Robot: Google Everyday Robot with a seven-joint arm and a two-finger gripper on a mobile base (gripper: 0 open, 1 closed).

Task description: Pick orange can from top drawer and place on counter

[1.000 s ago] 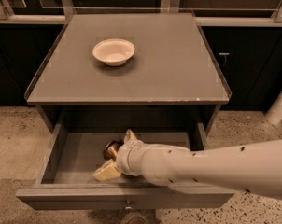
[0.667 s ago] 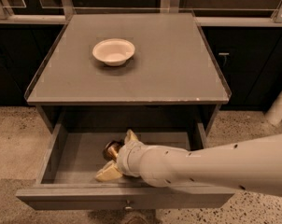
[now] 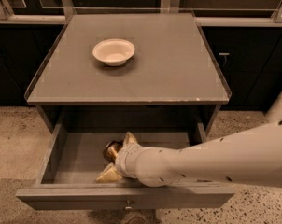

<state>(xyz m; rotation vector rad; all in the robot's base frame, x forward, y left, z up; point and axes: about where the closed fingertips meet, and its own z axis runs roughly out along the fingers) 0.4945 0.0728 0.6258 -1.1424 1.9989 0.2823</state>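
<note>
The orange can [image 3: 111, 150] lies on the grey floor of the open top drawer [image 3: 80, 157], left of centre. My gripper [image 3: 116, 157] is down inside the drawer, reaching in from the right. Its two pale fingers [image 3: 130, 138] stand spread, one behind the can and one in front of it, so the can sits between them. Only the can's left end shows; the rest is hidden by my wrist. The grey counter [image 3: 169, 64] is above the drawer.
A white bowl [image 3: 114, 51] sits on the counter's back left part. The drawer's front panel with its small knob [image 3: 128, 202] is at the bottom. Dark cabinets stand behind, and speckled floor lies on both sides.
</note>
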